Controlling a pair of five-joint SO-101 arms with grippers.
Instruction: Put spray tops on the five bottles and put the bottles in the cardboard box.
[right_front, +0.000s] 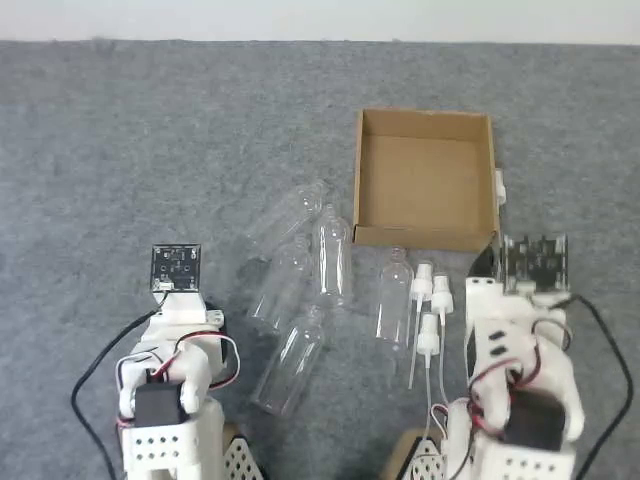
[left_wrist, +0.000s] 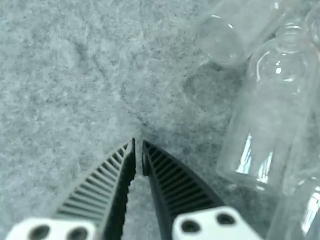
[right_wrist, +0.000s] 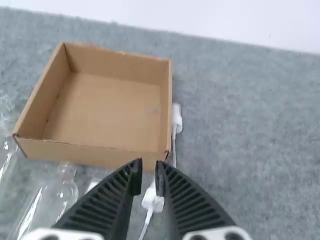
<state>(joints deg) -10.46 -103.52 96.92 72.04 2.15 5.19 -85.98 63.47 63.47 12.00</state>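
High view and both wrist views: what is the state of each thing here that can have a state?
cardboard box: upright, open on top, empty.
bottles: all five lying on their sides on the carpet, without tops.
spray tops: loose on the carpet, none on a bottle.
left gripper: shut, empty.
right gripper: slightly open, empty.

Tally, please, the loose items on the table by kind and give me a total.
Clear bottles: 5
Spray tops: 4 that I can see
Cardboard box: 1
Total: 10
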